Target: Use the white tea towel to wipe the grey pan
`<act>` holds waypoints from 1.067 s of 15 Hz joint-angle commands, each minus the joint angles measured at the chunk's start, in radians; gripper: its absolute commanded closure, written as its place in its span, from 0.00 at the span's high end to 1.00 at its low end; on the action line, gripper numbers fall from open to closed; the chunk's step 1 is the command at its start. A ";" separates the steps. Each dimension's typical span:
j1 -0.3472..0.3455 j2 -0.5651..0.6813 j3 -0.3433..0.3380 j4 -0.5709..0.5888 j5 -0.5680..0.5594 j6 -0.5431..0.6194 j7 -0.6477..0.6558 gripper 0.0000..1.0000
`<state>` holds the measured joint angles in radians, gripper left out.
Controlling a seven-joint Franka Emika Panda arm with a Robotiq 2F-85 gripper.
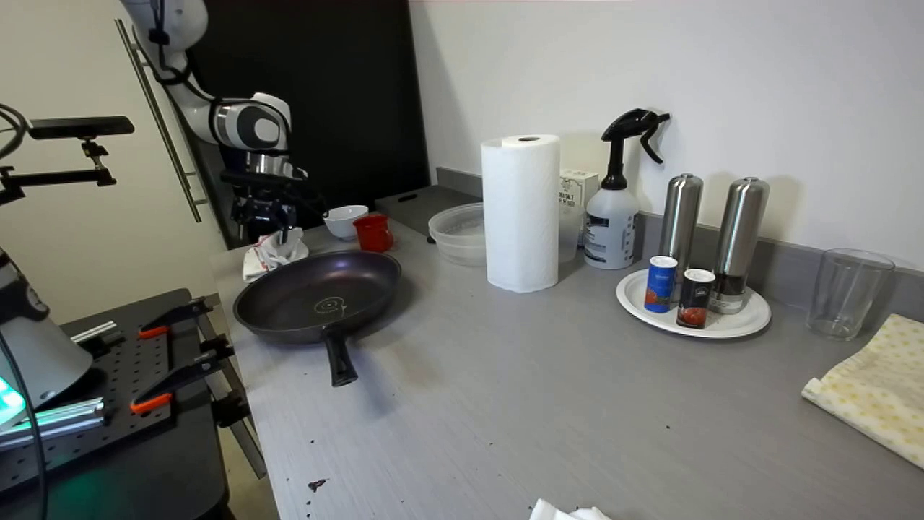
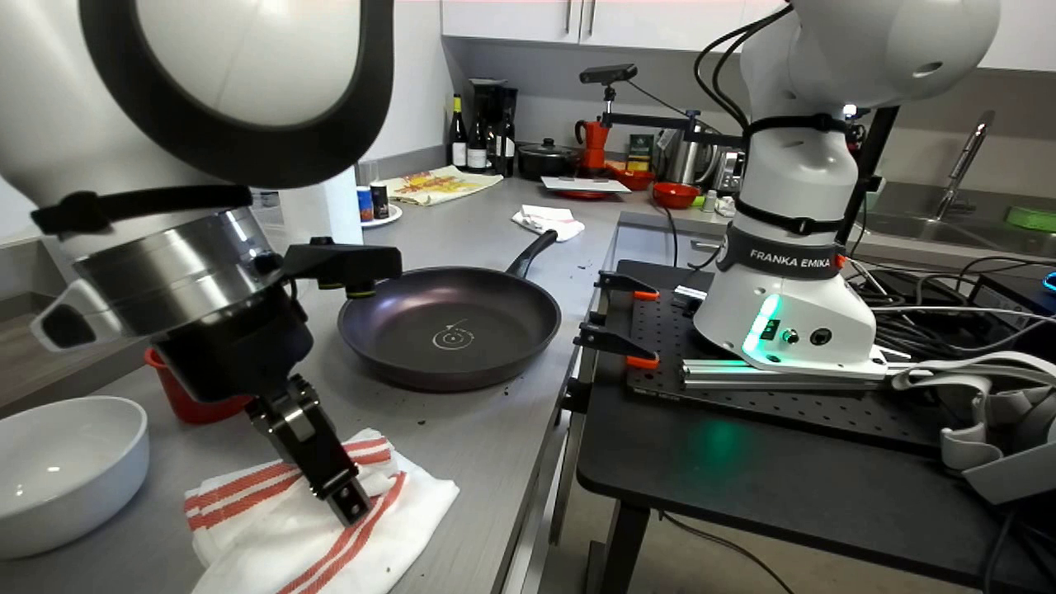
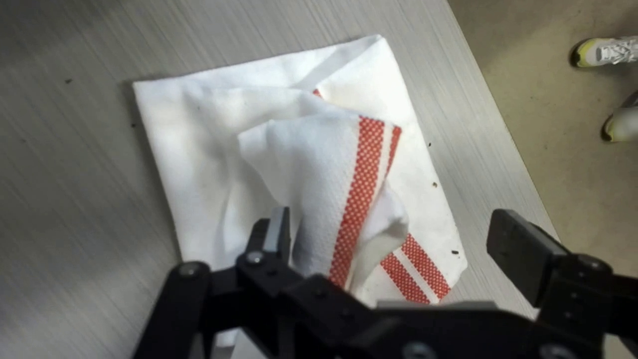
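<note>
The white tea towel with red stripes lies crumpled on the counter beside the pan. It shows in both exterior views and in the wrist view. The dark grey pan sits upright on the counter; it also shows in an exterior view and is out of the wrist view. My gripper is open, low over the towel, with a raised fold between its fingers. One finger is beside the fold, the other near the towel's edge. In an exterior view the gripper points down at the towel; contact is unclear.
A red mug and white bowl stand close to the arm. A paper towel roll, plastic tubs and spray bottle line the wall. Another white cloth lies beyond the pan handle. The counter edge is near the towel.
</note>
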<state>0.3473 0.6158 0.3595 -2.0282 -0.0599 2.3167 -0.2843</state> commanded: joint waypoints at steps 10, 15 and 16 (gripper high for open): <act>-0.033 0.068 0.015 0.065 0.007 0.047 -0.073 0.60; -0.053 0.060 0.023 0.053 0.016 0.047 -0.092 0.21; -0.058 0.059 0.025 0.052 0.019 0.048 -0.095 0.12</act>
<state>0.3103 0.6694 0.3663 -1.9775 -0.0578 2.3531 -0.3501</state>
